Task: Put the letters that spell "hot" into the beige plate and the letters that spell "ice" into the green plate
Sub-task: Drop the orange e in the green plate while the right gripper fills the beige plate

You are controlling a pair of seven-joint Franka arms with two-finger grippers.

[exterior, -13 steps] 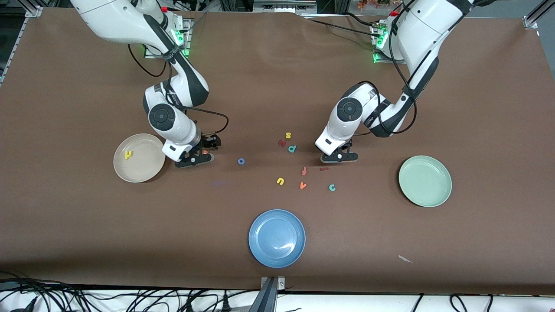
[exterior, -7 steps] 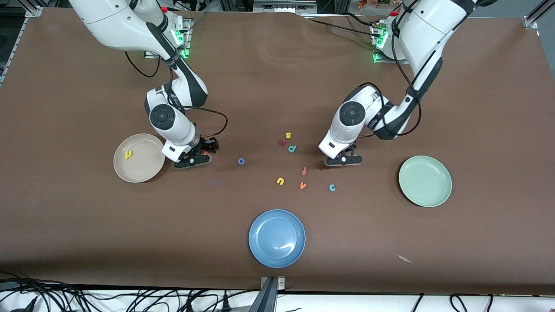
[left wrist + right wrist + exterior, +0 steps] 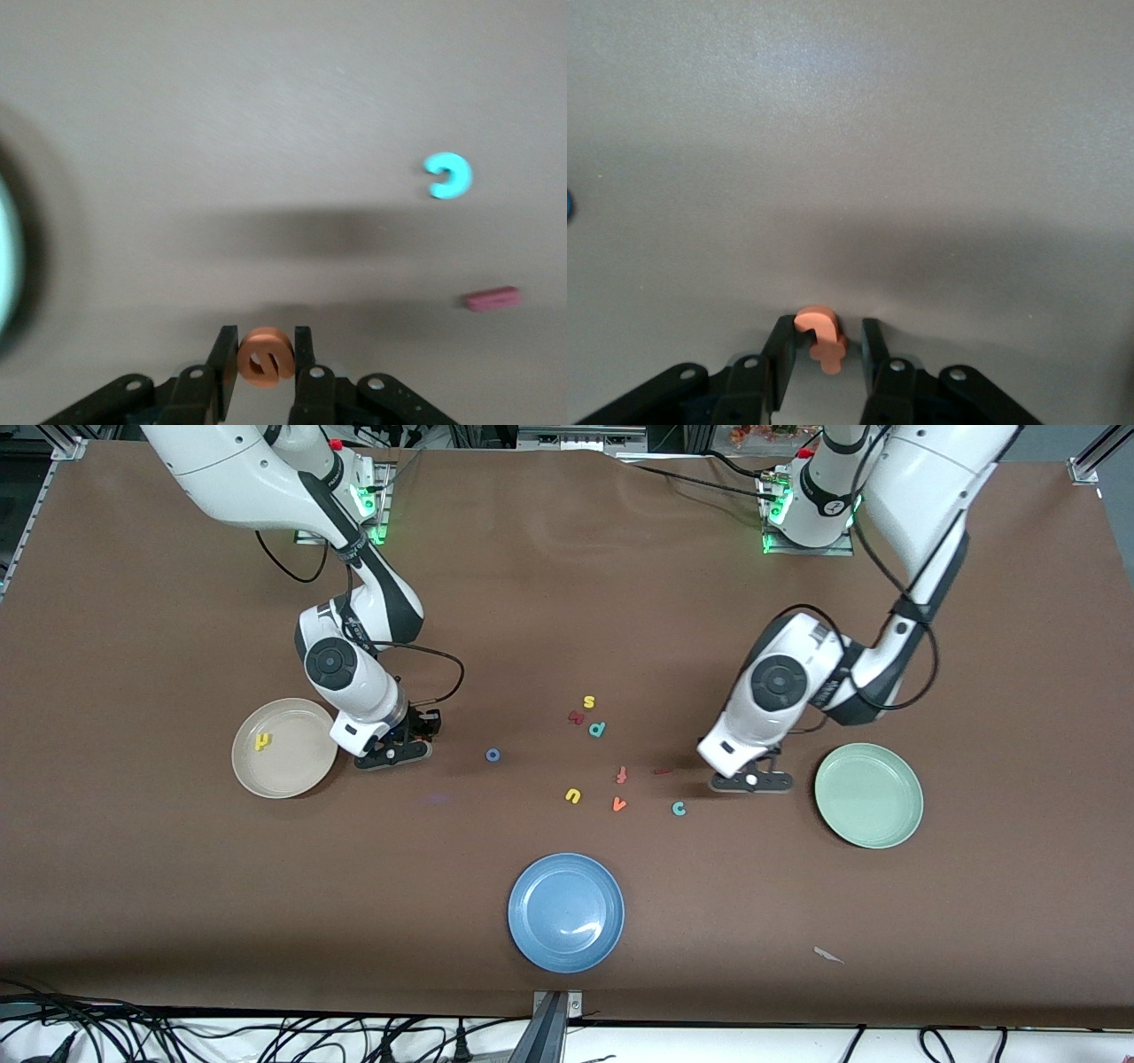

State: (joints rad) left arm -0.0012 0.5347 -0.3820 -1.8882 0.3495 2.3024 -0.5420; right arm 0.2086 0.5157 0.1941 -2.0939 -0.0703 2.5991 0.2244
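My left gripper (image 3: 751, 781) (image 3: 266, 341) is shut on the orange "e" (image 3: 266, 356), low over the table between the teal "c" (image 3: 679, 808) (image 3: 447, 175) and the green plate (image 3: 868, 828). The dark red "i" (image 3: 663, 771) (image 3: 493, 298) lies near the "c". My right gripper (image 3: 392, 753) (image 3: 824, 329) stands beside the beige plate (image 3: 292, 784). Its fingers are close around the orange "t" (image 3: 824, 341): one touches it, the other leaves a small gap. The yellow "h" (image 3: 262, 740) lies in the beige plate. The blue "o" (image 3: 493, 755) lies on the table.
A blue plate (image 3: 565, 948) sits near the front edge. Loose letters lie mid-table: yellow "s" (image 3: 588, 702), a dark red letter (image 3: 577, 716), teal "p" (image 3: 597, 729), orange "f" (image 3: 622, 774), yellow "u" (image 3: 573, 795), orange "v" (image 3: 618, 804).
My left gripper has carried the orange "e" from beside the "i" toward the green plate. The right gripper's fingers have narrowed around the "t".
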